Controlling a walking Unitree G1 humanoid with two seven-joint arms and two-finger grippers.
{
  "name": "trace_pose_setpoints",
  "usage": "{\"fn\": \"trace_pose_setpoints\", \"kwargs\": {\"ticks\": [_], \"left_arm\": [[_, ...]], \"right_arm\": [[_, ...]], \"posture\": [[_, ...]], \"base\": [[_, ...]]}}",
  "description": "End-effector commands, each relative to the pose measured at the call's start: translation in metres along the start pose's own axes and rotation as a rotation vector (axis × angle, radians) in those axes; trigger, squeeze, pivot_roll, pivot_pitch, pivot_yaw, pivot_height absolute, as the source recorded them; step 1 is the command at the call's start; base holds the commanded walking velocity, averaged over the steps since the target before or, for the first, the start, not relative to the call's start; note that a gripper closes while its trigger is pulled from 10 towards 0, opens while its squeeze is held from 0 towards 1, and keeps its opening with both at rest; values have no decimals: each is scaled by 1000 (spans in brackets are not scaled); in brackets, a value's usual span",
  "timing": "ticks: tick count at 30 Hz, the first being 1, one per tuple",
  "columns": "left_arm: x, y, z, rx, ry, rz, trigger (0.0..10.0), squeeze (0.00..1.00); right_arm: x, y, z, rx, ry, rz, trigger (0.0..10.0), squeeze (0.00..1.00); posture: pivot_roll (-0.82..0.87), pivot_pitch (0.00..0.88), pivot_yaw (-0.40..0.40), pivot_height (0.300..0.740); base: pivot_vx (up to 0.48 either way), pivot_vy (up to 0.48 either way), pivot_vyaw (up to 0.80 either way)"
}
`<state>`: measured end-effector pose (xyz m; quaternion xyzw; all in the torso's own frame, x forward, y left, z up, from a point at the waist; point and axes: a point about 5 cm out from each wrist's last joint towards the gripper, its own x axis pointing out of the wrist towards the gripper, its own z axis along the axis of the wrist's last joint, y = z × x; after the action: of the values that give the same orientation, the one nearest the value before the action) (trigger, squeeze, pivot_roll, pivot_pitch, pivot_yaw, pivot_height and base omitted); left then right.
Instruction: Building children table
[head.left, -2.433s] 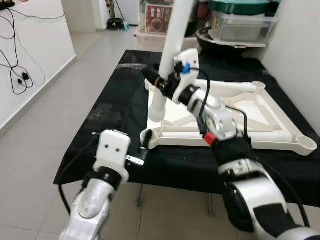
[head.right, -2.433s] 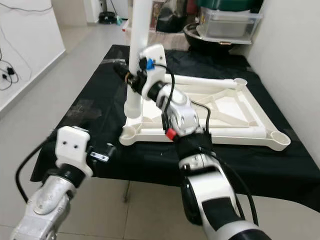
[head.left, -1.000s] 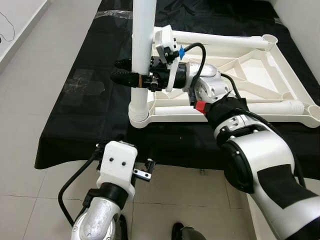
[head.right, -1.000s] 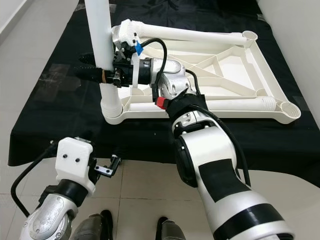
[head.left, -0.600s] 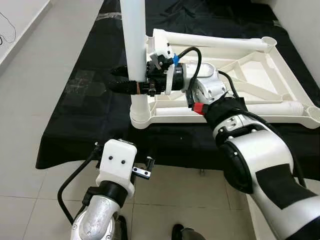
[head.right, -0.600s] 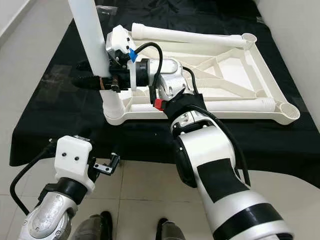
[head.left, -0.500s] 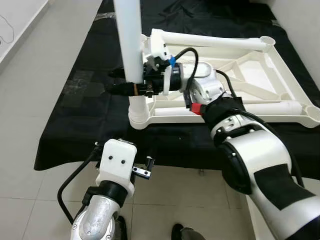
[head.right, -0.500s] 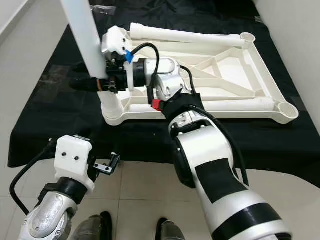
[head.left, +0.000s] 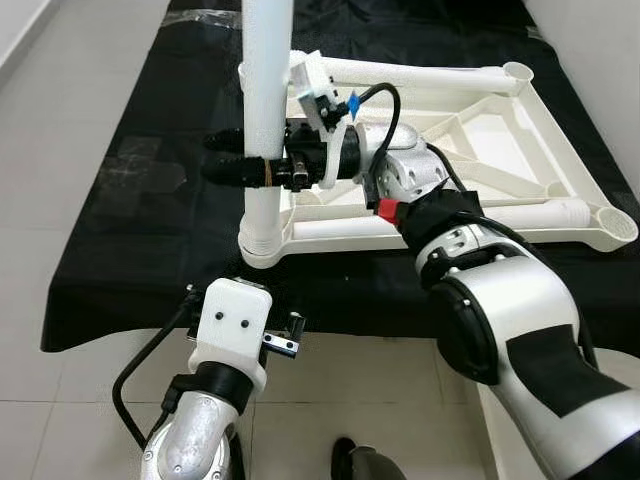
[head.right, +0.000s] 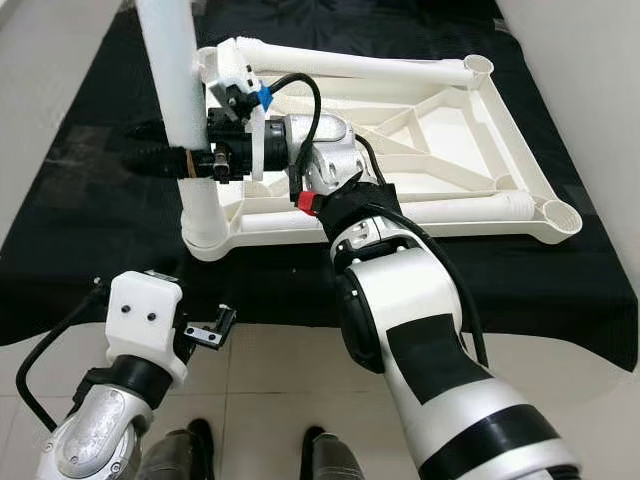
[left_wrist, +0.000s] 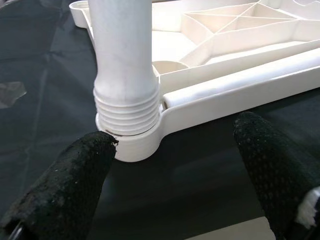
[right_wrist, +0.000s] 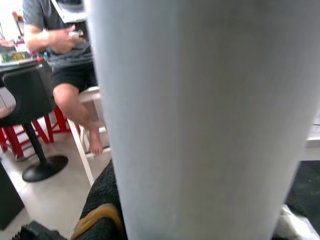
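A white table leg (head.left: 266, 120) stands upright, its threaded foot (left_wrist: 126, 111) in the near left corner socket of the upside-down white table top (head.left: 500, 150). My right gripper (head.left: 220, 160) is shut on the leg about halfway up, its black fingers poking out past the leg's left side. In the right wrist view the leg (right_wrist: 200, 120) looms very close. My left gripper (head.left: 285, 335) hangs open and empty above the table's front edge, a little in front of that socket. Its black fingers (left_wrist: 65, 190) stand wide apart.
The table top lies on a table under a black cloth (head.left: 120, 240). Two more white legs lie on it, one along the far rim (head.left: 420, 73), one along the near rim (head.left: 520, 215). A seated person (right_wrist: 65, 55) and a black stool (right_wrist: 30, 105) are across the room. Tiled floor (head.left: 60, 400) lies below.
The leg's top leaned to the left half a second ago and now stands straighter in its socket. The camera has shifted slightly. My left arm has moved down and sideways a little.
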<state>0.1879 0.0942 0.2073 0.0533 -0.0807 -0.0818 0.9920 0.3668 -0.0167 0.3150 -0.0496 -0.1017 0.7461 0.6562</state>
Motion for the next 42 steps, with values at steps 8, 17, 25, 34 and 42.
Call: {"fn": "trace_pose_setpoints", "kwargs": {"ticks": [8,17,25,34,42], "left_arm": [[-2,1,2,7,0,6,10000,0],[0,4,2,20,-7,5,10000,0],[1,4,3,25,-10,11,10000,0],[3,6,4,29,-16,19,10000,0],[6,8,4,32,-24,27,10000,0]], "right_arm": [[2,15,-43,113,107,118,10000,0],[5,22,-50,69,209,221,10000,0],[15,30,-62,39,303,294,10000,0],[19,30,-66,79,271,244,10000,0],[20,21,-67,149,240,74,10000,0]], "posture": [[170,328,-133,740],[171,312,-125,740],[177,315,-129,740],[168,318,-123,740],[159,314,-124,740]], "base": [[0,0,0],[0,0,0],[0,0,0],[0,0,0],[0,0,0]]}}
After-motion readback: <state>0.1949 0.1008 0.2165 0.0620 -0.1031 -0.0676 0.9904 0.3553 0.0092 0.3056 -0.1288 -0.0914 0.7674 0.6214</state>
